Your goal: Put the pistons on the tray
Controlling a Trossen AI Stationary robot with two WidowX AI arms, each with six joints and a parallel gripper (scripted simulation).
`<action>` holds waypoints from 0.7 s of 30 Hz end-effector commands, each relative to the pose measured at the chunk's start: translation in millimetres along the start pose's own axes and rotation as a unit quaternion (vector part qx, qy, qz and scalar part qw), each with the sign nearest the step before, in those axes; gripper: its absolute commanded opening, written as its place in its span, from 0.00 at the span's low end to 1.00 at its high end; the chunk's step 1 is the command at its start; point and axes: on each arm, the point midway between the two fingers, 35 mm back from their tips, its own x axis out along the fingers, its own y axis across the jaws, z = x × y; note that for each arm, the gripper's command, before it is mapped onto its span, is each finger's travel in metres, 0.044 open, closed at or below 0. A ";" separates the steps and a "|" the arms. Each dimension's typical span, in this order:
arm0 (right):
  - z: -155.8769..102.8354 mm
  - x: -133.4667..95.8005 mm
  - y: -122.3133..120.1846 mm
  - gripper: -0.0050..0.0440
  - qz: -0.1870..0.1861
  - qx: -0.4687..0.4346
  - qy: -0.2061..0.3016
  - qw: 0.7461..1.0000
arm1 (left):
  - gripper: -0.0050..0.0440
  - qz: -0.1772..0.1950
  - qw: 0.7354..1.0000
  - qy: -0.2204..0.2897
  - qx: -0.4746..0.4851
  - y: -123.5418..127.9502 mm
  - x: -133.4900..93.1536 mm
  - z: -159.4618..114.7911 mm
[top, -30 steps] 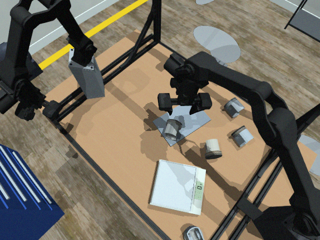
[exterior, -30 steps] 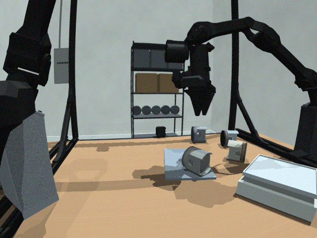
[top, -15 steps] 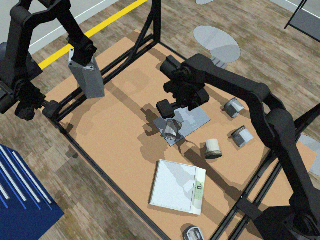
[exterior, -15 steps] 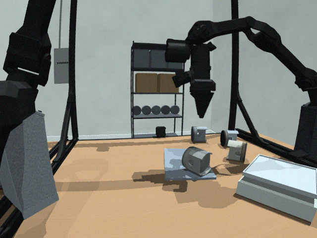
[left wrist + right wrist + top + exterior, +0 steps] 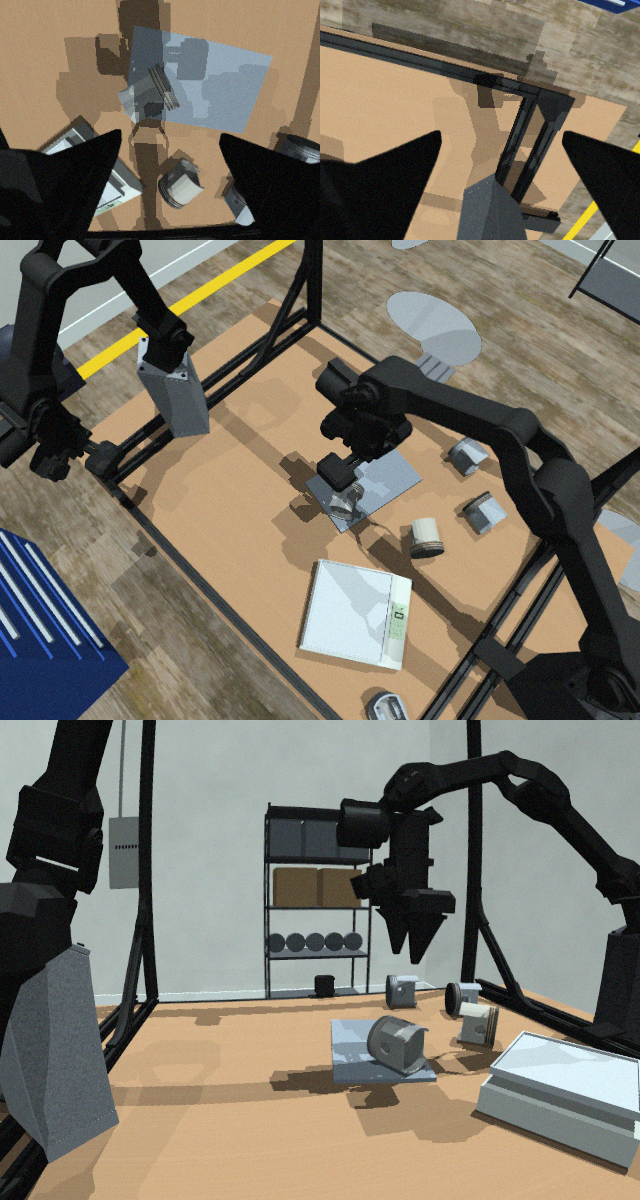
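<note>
The flat steel tray (image 5: 395,472) (image 5: 351,1068) (image 5: 230,95) lies on the bench. One grey piston (image 5: 345,504) (image 5: 395,1044) (image 5: 157,92) lies on its side on the tray's near corner. My left gripper (image 5: 351,462) (image 5: 409,949) (image 5: 171,137) is open and empty, hanging well above that piston. A cream piston (image 5: 426,538) (image 5: 478,1024) (image 5: 181,182) and two grey pistons (image 5: 484,512) (image 5: 467,454) (image 5: 461,997) (image 5: 402,991) lie on the bench beside the tray, clear of it. Another piston (image 5: 386,707) shows at the bench's front edge. My right gripper (image 5: 501,136) is open and empty, high over the bench's left corner.
A white scale (image 5: 356,612) (image 5: 563,1081) stands near the tray. Black frame rails (image 5: 242,358) (image 5: 525,145) border the bench. A grey block (image 5: 173,395) (image 5: 51,1055) (image 5: 490,210) stands under the right arm.
</note>
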 end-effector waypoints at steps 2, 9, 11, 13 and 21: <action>-0.2 0.1 0.2 1.00 0.001 0.000 0.000 1.000 | 0.87 -0.002 1.000 -0.002 -0.010 0.3 -2.4 -1.5; -0.2 0.1 0.2 1.00 0.001 0.000 0.000 1.000 | 0.87 -0.002 1.000 0.000 -0.007 0.2 -0.9 -2.1; -0.2 0.1 0.2 1.00 0.001 0.000 0.000 1.000 | 0.87 -0.002 1.000 -0.001 -0.020 4.3 -1.8 -4.6; -0.2 0.1 0.2 1.00 0.001 0.000 0.000 1.000 | 0.87 -0.001 0.999 0.001 -0.039 12.5 -3.2 -10.3; -0.2 0.1 0.2 1.00 0.001 0.000 0.000 1.000 | 0.87 0.000 0.998 0.005 -0.067 43.5 -7.3 -35.1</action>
